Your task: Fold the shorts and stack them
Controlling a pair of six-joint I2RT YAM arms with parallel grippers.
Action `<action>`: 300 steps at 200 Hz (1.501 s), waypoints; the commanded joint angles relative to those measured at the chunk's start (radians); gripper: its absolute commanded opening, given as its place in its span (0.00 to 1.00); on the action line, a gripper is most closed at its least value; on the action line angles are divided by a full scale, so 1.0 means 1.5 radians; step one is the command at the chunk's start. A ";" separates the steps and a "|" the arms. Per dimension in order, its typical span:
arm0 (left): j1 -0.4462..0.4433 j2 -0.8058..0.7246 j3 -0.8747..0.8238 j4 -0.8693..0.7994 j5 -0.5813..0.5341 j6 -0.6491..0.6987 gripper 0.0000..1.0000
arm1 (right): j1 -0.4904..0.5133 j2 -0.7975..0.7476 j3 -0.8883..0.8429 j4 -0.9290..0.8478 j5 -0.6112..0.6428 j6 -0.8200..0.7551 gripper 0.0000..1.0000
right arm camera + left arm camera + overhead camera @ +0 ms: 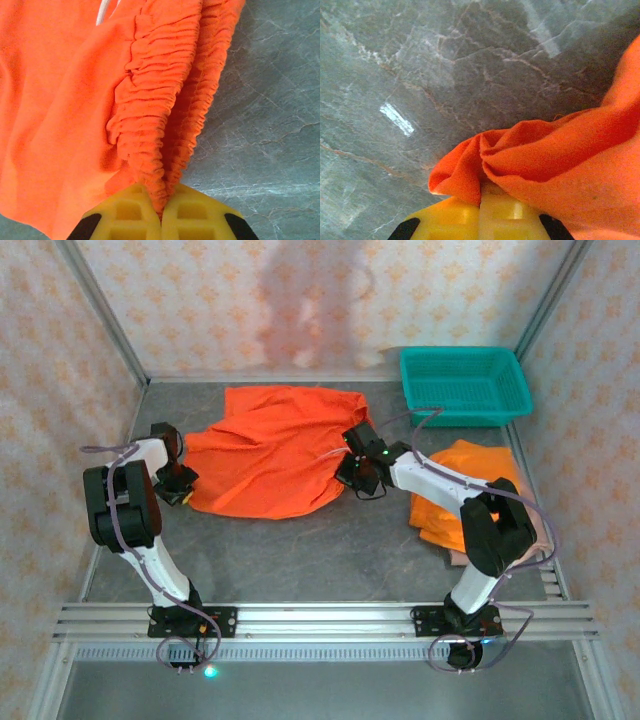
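Marble table (330,550), left gripper (481,206), right gripper (161,212) low, pinching orange shorts (270,455) at opposite edges

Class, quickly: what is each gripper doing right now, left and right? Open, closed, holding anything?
Left gripper: closed, pinching an edge of the spread orange shorts.
Right gripper: closed on the same shorts' gathered waistband.

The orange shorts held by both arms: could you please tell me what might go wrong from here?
The left fingers pinch only a small bunched edge of the orange shorts, so it may slip out when pulled. The right fingers clamp the gathered waistband, so uneven pulling could twist the cloth. The right arm reaches over the folded stack and might drag it.
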 commanded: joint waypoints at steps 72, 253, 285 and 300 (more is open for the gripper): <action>0.000 -0.241 0.254 -0.123 -0.012 0.014 0.00 | -0.098 -0.123 0.113 -0.043 -0.024 -0.070 0.00; 0.000 -0.205 0.944 -0.178 -0.016 -0.037 0.00 | -0.101 -0.231 0.411 0.070 -0.109 -0.137 0.00; 0.000 -0.208 0.843 -0.190 -0.027 -0.023 0.00 | -0.095 -0.216 0.386 0.024 -0.064 -0.119 0.00; 0.000 -0.194 0.794 -0.187 -0.018 -0.017 0.00 | -0.094 -0.187 0.392 -0.009 -0.033 -0.104 0.00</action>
